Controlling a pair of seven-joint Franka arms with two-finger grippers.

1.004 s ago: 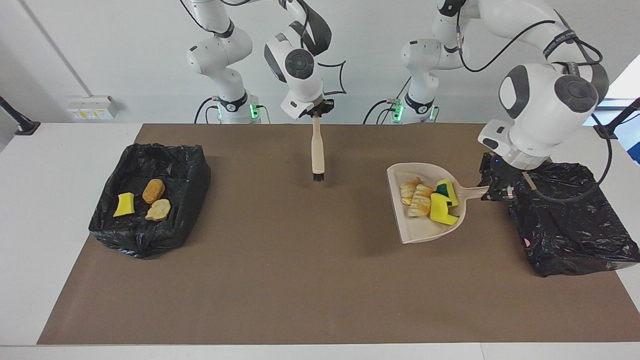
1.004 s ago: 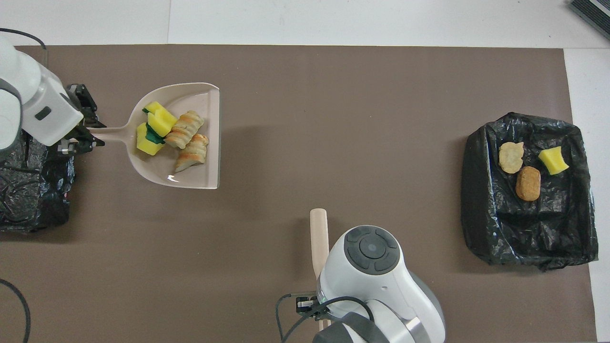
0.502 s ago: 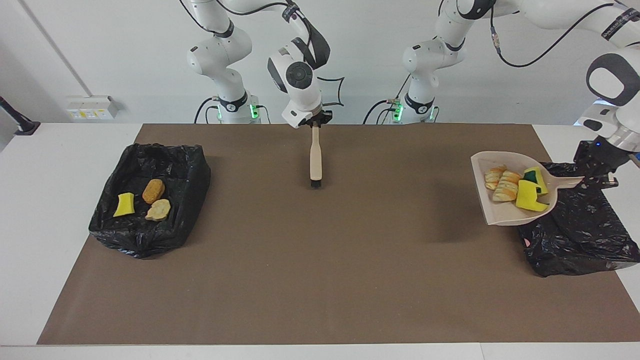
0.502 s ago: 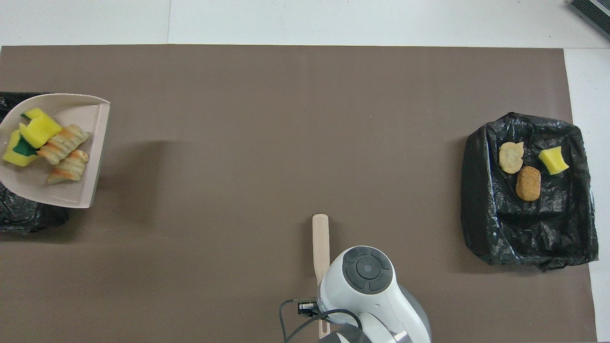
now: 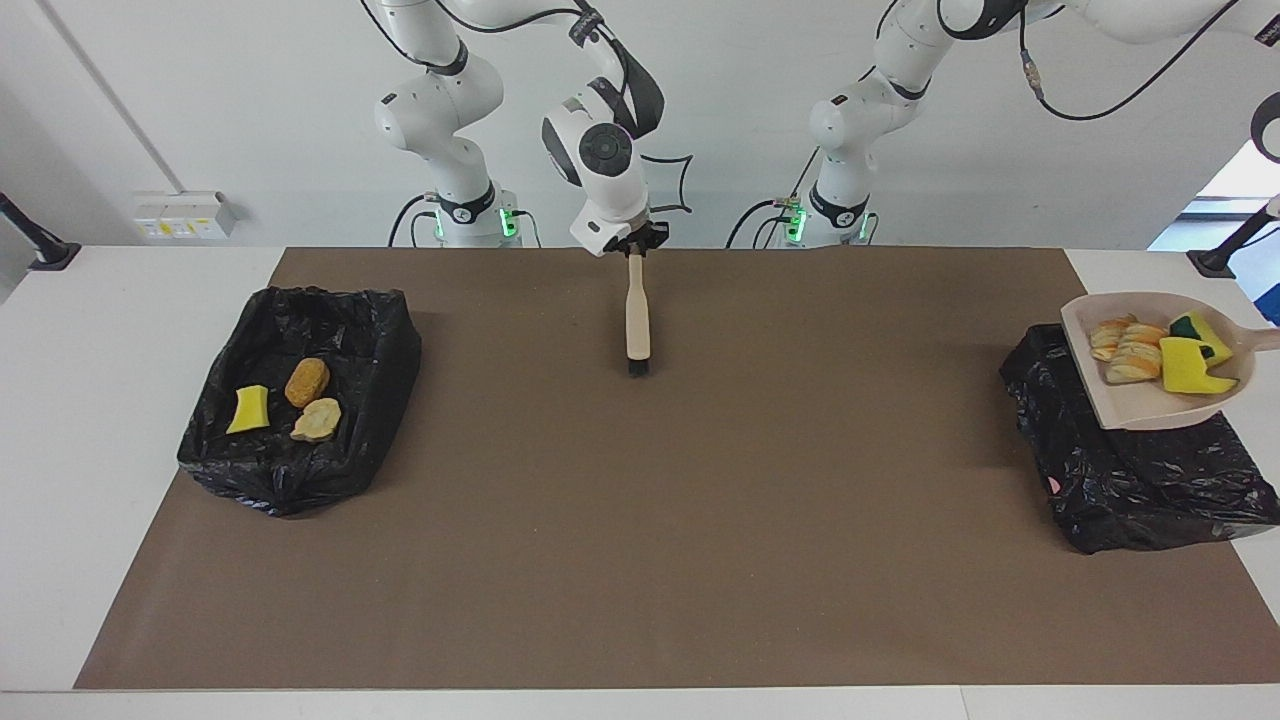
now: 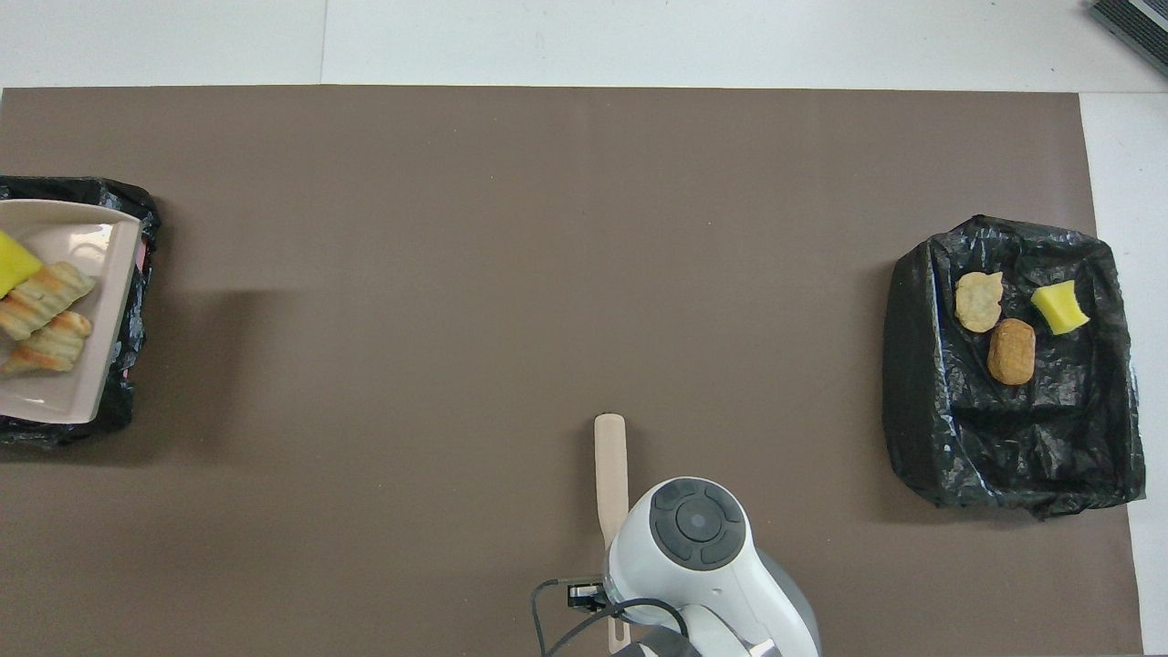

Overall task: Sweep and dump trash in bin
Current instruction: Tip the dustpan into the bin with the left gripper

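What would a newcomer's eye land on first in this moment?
Probably the beige dustpan loaded with yellow sponge bits and striped bread pieces, raised over the black bin at the left arm's end. Next, the brush hanging bristles-down from the right tool, shut on its handle.

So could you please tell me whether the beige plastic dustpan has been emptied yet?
Not yet: the beige plastic dustpan, raised over the black-lined bin, carries two striped bread-like pieces and two yellow sponge bits.

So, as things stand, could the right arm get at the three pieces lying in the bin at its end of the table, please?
Probably not: the right gripper is shut on the brush, so its fingers are occupied, though nothing covers the pieces in that bin.
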